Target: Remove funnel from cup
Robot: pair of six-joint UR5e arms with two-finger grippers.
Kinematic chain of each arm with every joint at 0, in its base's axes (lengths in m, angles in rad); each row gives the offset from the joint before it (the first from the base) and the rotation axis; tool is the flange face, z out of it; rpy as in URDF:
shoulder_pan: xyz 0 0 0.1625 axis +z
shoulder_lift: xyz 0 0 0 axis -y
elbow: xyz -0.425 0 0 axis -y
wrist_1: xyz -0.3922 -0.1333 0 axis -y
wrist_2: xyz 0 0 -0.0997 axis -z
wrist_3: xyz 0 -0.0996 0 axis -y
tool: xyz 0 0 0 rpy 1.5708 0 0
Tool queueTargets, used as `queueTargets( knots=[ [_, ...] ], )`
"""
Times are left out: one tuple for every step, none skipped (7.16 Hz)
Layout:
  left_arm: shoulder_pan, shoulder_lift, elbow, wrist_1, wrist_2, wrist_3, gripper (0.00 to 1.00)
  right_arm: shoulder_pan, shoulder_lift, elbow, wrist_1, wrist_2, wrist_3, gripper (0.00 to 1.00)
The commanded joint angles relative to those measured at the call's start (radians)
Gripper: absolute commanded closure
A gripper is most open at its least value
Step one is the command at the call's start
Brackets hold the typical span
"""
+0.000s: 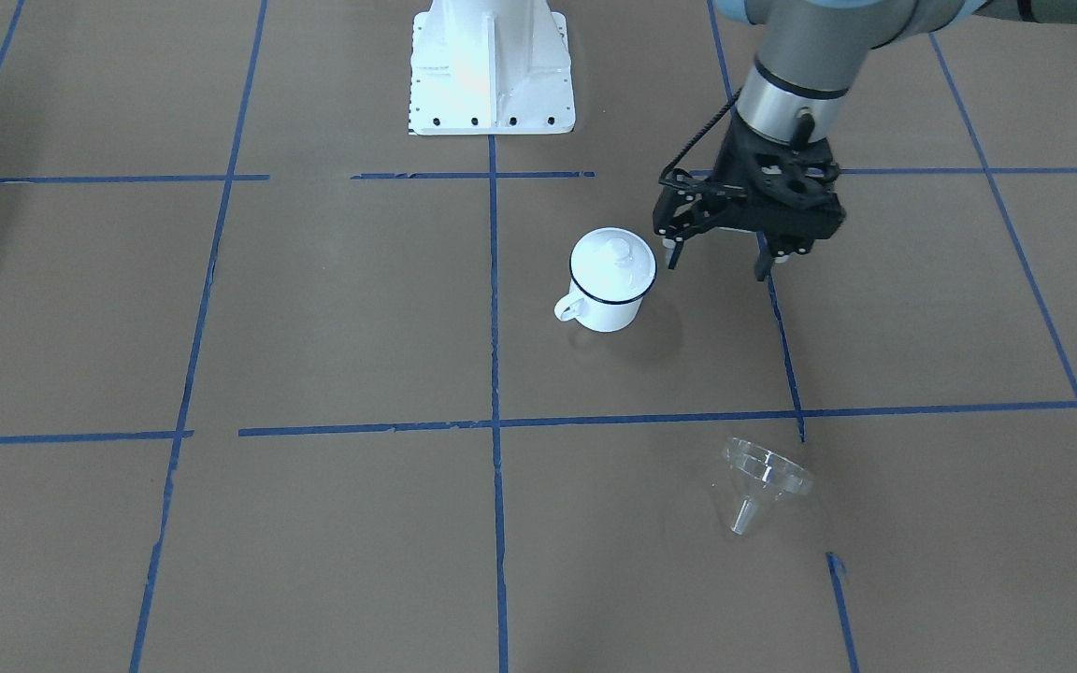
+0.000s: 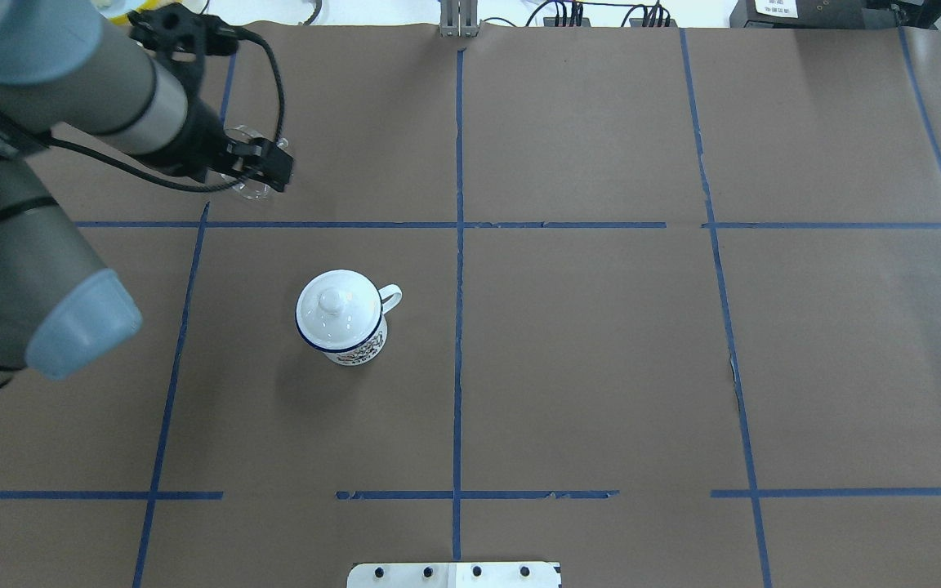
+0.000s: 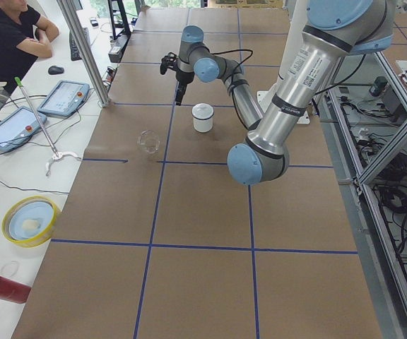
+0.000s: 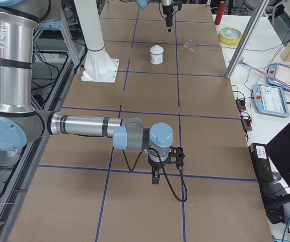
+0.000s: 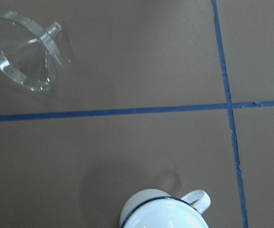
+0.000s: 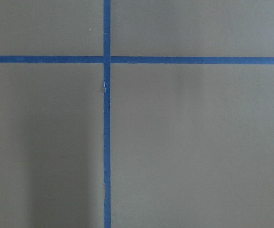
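Note:
The clear funnel [image 1: 763,481] lies on its side on the brown table, apart from the cup. It also shows in the left wrist view [image 5: 25,57]. The white enamel cup [image 1: 606,297] stands upright with a white knobbed lid [image 1: 611,260] on it. My left gripper [image 1: 719,262] hangs open and empty well above the table, close beside the cup and well short of the funnel. My right gripper [image 4: 155,176] shows only in the exterior right view, far from both things, and it is open. Its wrist view shows only bare table.
The robot's white base [image 1: 492,65] stands behind the cup. Blue tape lines grid the brown table. An operator [image 3: 13,35] sits past the far edge, with tablets [image 3: 63,97], a yellow bowl [image 3: 30,220] and a red can [image 3: 2,286] on the side bench.

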Motion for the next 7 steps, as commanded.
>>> queueTargets(
  knots=[
    [-0.233, 0.182, 0.044, -0.135, -0.166, 0.32, 0.0, 0.0, -0.001, 0.0, 0.0, 0.0, 0.0, 0.0],
    [-0.353, 0.23, 0.143, -0.186, -0.258, 0.458, 0.0, 0.0, -0.001, 0.0, 0.0, 0.0, 0.0, 0.0],
    [-0.442, 0.26, 0.24, -0.185, -0.315, 0.619, 0.0, 0.0, -0.001, 0.0, 0.0, 0.0, 0.0, 0.0],
    [-0.528, 0.307, 0.317, -0.185, -0.314, 0.751, 0.0, 0.0, -0.001, 0.0, 0.0, 0.0, 0.0, 0.0],
    [-0.62, 0.347, 0.383, -0.182, -0.317, 0.867, 0.0, 0.0, -0.001, 0.0, 0.0, 0.0, 0.0, 0.0],
    [-0.68, 0.381, 0.422, -0.179, -0.315, 0.936, 0.0, 0.0, -0.001, 0.0, 0.0, 0.0, 0.0, 0.0],
    [-0.708, 0.448, 0.417, -0.173, -0.315, 0.953, 0.0, 0.0, -0.001, 0.0, 0.0, 0.0, 0.0, 0.0]
  ],
)
